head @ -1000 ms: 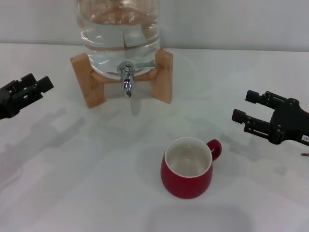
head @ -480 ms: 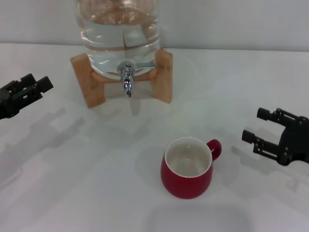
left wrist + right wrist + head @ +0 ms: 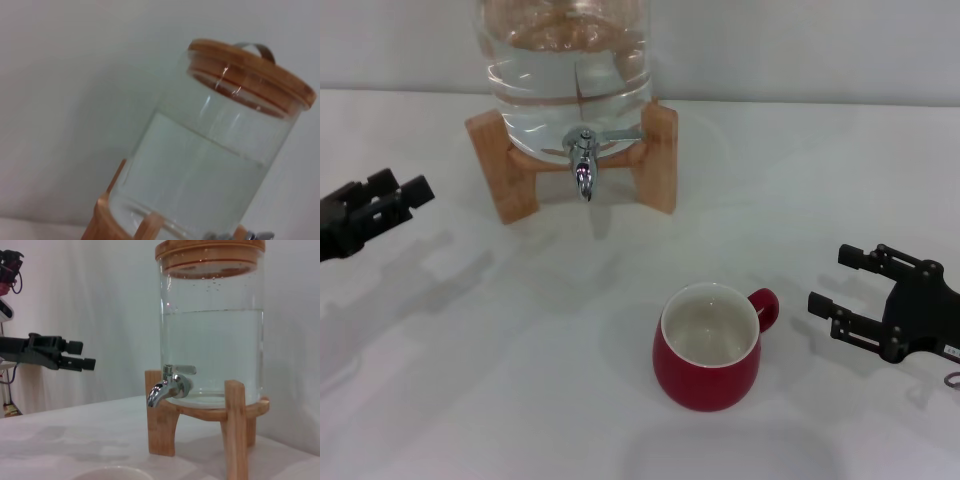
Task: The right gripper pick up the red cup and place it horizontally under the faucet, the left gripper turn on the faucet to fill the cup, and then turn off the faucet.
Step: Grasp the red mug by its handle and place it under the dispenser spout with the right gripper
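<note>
Right gripper (image 3: 838, 282), fingers apart, lower right beside the upright red cup (image 3: 708, 347); left gripper (image 3: 402, 187), fingers apart, far left; faucet (image 3: 582, 160) upper centre.

The right tool (image 3: 840, 283), fingers spread, has dropped lower, nearing the red cup's (image 3: 708, 347) handle side.

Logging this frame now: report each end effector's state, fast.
Left end effector: open, holding nothing, out at the left of the table.
Right end effector: open, empty, beside the red cup's handle.
</note>
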